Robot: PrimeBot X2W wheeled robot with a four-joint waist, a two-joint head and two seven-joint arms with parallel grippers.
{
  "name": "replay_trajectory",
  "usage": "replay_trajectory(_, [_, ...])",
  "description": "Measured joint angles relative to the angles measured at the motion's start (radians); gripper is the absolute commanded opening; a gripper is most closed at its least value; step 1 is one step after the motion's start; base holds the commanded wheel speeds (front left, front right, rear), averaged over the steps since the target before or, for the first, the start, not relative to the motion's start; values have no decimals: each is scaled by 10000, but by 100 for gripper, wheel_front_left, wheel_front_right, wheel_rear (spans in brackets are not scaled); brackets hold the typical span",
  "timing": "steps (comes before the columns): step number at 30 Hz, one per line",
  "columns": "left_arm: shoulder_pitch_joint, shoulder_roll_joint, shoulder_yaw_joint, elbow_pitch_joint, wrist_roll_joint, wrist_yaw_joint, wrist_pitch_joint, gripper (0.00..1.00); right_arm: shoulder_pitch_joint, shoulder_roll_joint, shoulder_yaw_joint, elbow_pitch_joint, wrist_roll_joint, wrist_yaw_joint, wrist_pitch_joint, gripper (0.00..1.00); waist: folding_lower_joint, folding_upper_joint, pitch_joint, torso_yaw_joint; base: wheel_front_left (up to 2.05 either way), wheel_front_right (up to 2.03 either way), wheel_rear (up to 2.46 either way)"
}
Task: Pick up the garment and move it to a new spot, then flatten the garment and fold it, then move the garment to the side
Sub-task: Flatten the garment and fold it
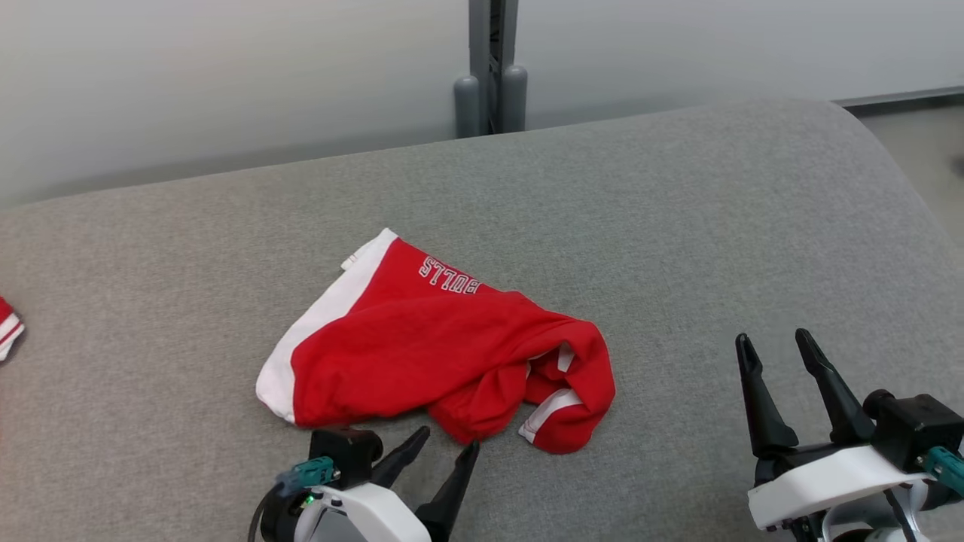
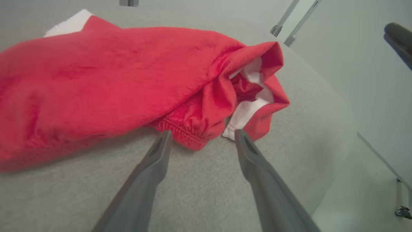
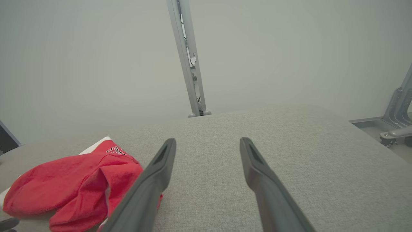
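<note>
A red garment with a white band and white lettering lies crumpled in the middle of the grey padded surface. My left gripper is open just in front of its near edge, fingertips almost at the cloth. In the left wrist view the garment spreads wide, and the left gripper has its tips on either side of the red elastic hem. My right gripper stands open at the lower right, well apart from the cloth. The right wrist view has the garment at lower left and the right gripper over bare padding.
A grey metal post rises behind the far edge of the surface. A small piece of red and white cloth lies at the left edge. The surface curves down at the right toward the floor.
</note>
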Motion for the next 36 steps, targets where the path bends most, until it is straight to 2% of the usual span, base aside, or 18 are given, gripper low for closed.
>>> replay_trajectory(8, [-453, -336, 105, 1396, -642, -357, 230, 100, -332, -2, 163, 274, 159, 0, -286, 100, 0, 0, 571, -744, 0, 0, 0])
replay_trajectory(17, [-853, -500, 441, 2268, -936, -798, -545, 100, -385, -2, 50, 541, 274, 0, -474, 100, 0, 0, 837, -1115, 0, 0, 0])
replay_trajectory(18, [-851, -500, 447, 2251, -940, -886, -709, 44, -397, -2, 13, 552, 280, 0, -508, 100, 0, 0, 831, -1095, 0, 0, 0])
replay_trajectory(19, [-862, -479, 445, 2215, -932, -940, -807, 0, -403, -6, -21, 560, 301, 0, -520, 100, 0, 0, 818, -1065, 0, 0, 0])
replay_trajectory(24, [-886, -151, 25, 1440, -495, -1127, -780, 0, -417, -6, -127, 577, 263, 0, -535, 100, 0, 0, 707, -801, 0, 0, 0])
replay_trajectory(28, [-802, 259, -257, -140, -345, -1126, -242, 0, -478, 0, -224, 562, 184, 2, -531, 100, 0, 0, 609, -488, 0, 0, 0])
replay_trajectory(29, [-802, 259, -257, -140, -345, -1126, -242, 0, -478, 0, -224, 562, 184, 2, -531, 100, 0, 0, 609, -488, 0, 0, 0])
replay_trajectory(36, [-805, 1070, -476, -3377, -430, -1127, 1126, 0, -499, 0, -353, 554, 130, 2, -456, 100, 1, 0, 427, 73, 0, 0, 0])
